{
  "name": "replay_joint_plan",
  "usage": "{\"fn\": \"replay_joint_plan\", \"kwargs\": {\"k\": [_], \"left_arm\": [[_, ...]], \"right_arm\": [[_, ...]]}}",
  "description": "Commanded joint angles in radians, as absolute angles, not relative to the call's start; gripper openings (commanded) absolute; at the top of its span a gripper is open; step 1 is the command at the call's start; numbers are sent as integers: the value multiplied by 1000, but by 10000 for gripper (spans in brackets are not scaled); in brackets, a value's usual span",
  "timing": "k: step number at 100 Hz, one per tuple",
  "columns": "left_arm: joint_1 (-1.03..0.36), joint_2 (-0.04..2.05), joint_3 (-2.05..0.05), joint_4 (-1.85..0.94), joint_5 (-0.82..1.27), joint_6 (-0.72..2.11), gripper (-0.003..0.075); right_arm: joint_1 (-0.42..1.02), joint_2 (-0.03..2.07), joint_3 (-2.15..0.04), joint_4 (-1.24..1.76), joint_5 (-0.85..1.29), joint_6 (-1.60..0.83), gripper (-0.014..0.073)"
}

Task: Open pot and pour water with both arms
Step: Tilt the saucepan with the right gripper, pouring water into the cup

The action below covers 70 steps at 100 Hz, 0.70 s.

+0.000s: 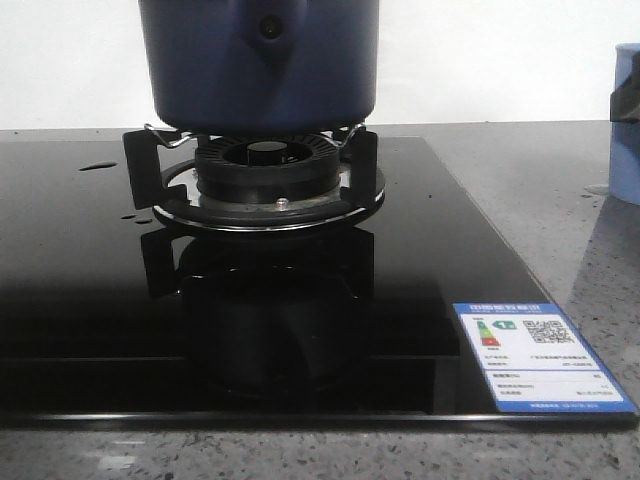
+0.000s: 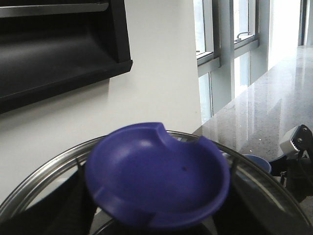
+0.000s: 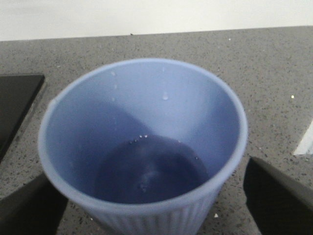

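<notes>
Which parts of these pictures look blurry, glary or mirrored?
Front view: the black stove top is glossy and mirrors the burner below the pot. Left wrist view: the blue knob up close is soft, and the windows are washed out by daylight, with sheen on the counter. Right wrist view: the cup is slightly blurred at its near rim; the light is even.

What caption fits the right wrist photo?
Pale-blue ribbed cup holding a little water, standing on a speckled grey counter.
</notes>
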<state>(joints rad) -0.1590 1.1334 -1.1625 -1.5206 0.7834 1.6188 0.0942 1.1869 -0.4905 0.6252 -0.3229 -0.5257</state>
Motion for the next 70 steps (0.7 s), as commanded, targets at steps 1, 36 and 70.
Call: {"fn": "replay_joint_plan", "kwargs": {"k": [1, 36, 70], "left_arm": [[-157, 1110, -1196, -1610, 776, 1608, 295], [-157, 1110, -1196, -1610, 776, 1608, 295], [-157, 1110, -1196, -1610, 780, 1608, 295]], "right_arm": [[95, 1173, -524, 602, -390, -525, 612], [95, 1164, -524, 601, -345, -525, 256], [95, 1017, -680, 505, -57, -525, 227]]}}
